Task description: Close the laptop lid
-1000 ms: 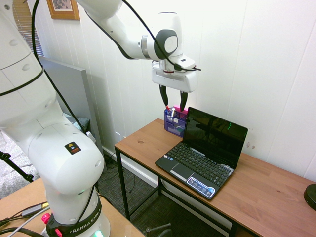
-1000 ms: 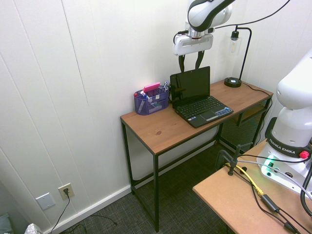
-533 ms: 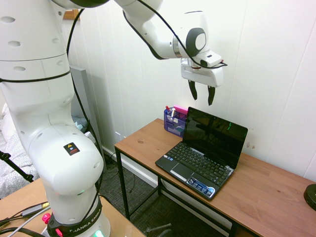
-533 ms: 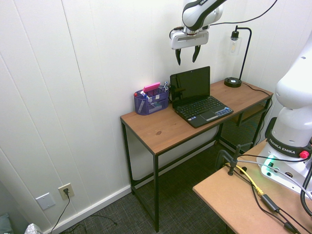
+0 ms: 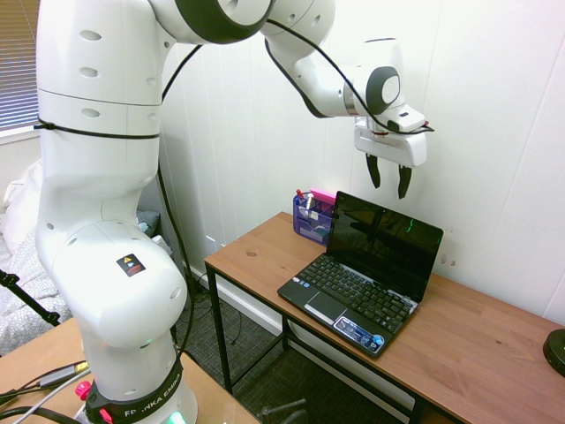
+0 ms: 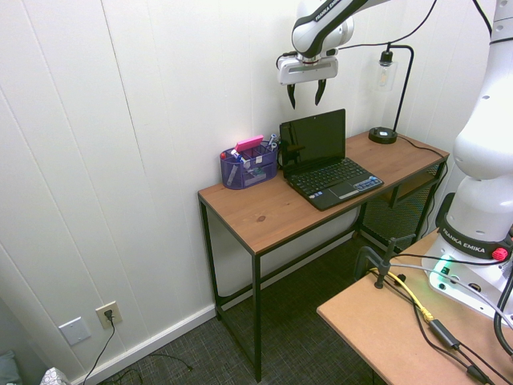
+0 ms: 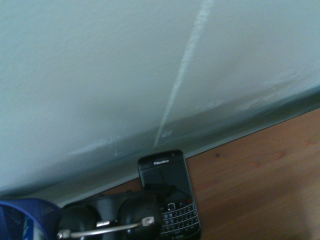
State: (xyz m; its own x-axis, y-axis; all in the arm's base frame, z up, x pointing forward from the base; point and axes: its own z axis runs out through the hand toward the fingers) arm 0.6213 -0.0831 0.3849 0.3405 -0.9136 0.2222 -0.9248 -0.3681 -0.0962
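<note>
The small black netbook (image 5: 360, 287) stands open on the wooden desk (image 5: 477, 344), its laptop lid (image 5: 385, 240) upright with the dark screen facing the room. In the second exterior view the laptop lid (image 6: 313, 137) rises near the wall. My gripper (image 5: 387, 183) hangs open just above the lid's top edge, close to the wall, with nothing between its fingers; the gripper (image 6: 304, 99) shows there too, a short gap above the lid. The wrist view shows no lid.
A blue mesh organizer (image 5: 311, 217) with pens and a pink item stands left of the netbook. Behind the netbook a black phone (image 7: 168, 192) lies by the wall, next to a dark round object (image 7: 112, 220). A black desk lamp (image 6: 389, 96) stands at the desk's far end.
My gripper has moved from beside the lid's left edge along the wall to above the lid's top edge. The lid has not moved.
</note>
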